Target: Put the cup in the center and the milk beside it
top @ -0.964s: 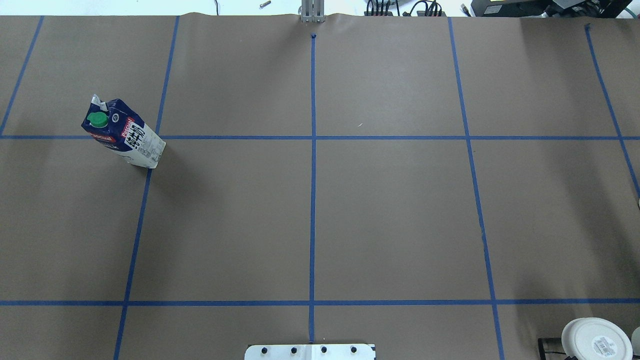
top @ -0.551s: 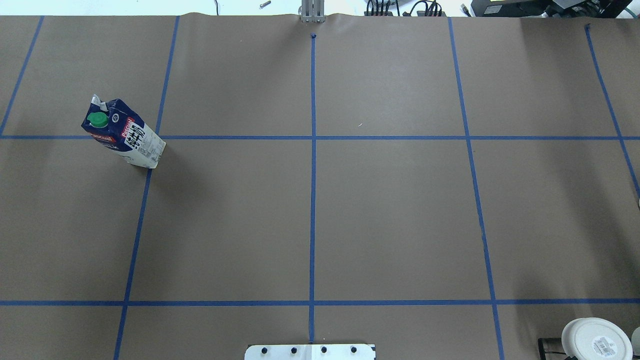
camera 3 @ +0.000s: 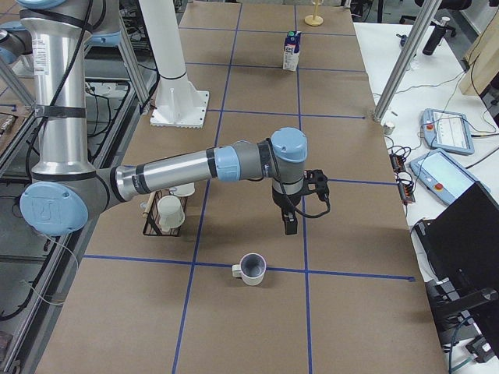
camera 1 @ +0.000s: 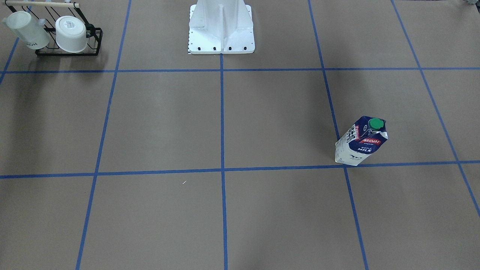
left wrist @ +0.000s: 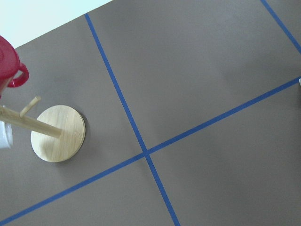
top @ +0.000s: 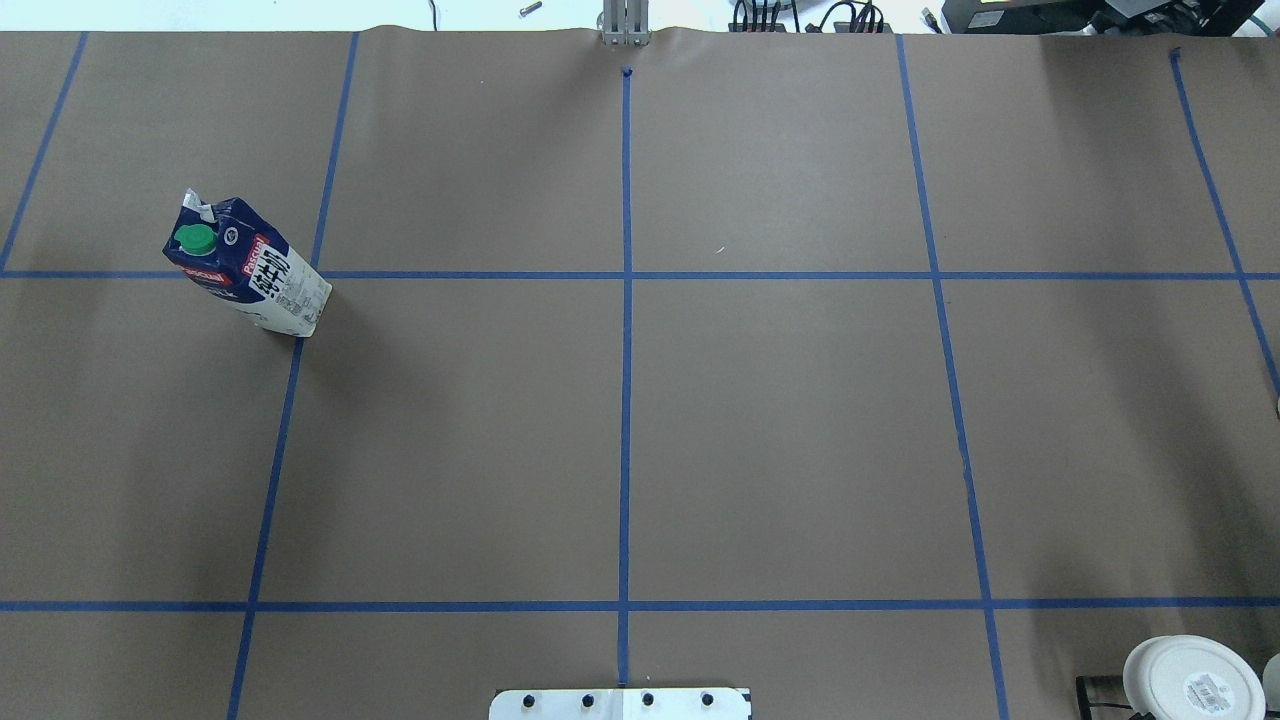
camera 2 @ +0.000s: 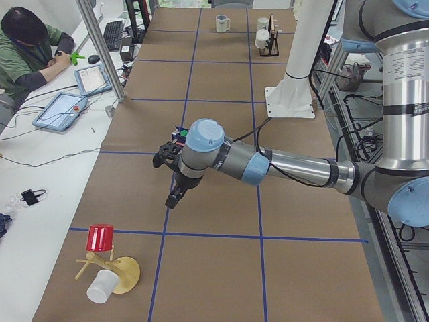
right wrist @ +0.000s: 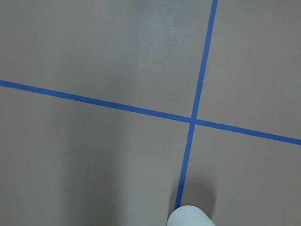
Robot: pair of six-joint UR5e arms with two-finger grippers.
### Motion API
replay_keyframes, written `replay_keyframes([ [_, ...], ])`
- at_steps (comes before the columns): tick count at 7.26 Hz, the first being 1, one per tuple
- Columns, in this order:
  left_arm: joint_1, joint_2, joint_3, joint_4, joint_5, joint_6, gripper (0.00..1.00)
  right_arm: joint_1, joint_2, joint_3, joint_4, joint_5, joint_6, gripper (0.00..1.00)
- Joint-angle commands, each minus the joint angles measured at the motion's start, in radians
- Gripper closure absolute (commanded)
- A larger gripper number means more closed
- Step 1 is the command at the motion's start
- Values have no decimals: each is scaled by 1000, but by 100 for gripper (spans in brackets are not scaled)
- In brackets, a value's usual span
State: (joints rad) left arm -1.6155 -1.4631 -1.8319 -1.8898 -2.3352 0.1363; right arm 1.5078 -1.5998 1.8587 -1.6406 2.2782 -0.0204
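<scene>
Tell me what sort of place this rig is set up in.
Most likely a robotics lab test cell: a brown-papered table marked with a blue tape grid, a robot arm near a white pedestal, and an operator at a side bench with teach pendants.

My left arm (camera 2: pixel 301 168) stands in an upright column at my side, bends at the left elbow (camera 2: pixel 409 201) and runs its silver forearm out long and nearly level. The left wrist (camera 2: pixel 204 137) folds downward, and the left jaws hang black beneath it, tips pointing down, touching nothing. My right arm (camera 3: pixel 168 171) takes much the same pose: an upright section, a bend at the right elbow (camera 3: pixel 51 209), the forearm stretched out level and the right wrist (camera 3: pixel 287 149) turned down. The right jaws hang below it, tips aimed down, in contact with nothing. Both pairs of jaws show only small and from the side, so I cannot tell how wide either stands.
</scene>
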Motion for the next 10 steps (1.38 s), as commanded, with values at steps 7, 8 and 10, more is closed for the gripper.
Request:
replay_keyframes([
  [7,0,3,-12,-26,-3,-35,2,-230,-278,-131,564,-100,224,17],
  [8,0,3,-12,-28,-3,-35,2,-244,-279,-151,570,-114,224,29],
  [10,-1,4,-6,-55,-3,-37,2,-274,-279,-180,570,-150,215,55],
])
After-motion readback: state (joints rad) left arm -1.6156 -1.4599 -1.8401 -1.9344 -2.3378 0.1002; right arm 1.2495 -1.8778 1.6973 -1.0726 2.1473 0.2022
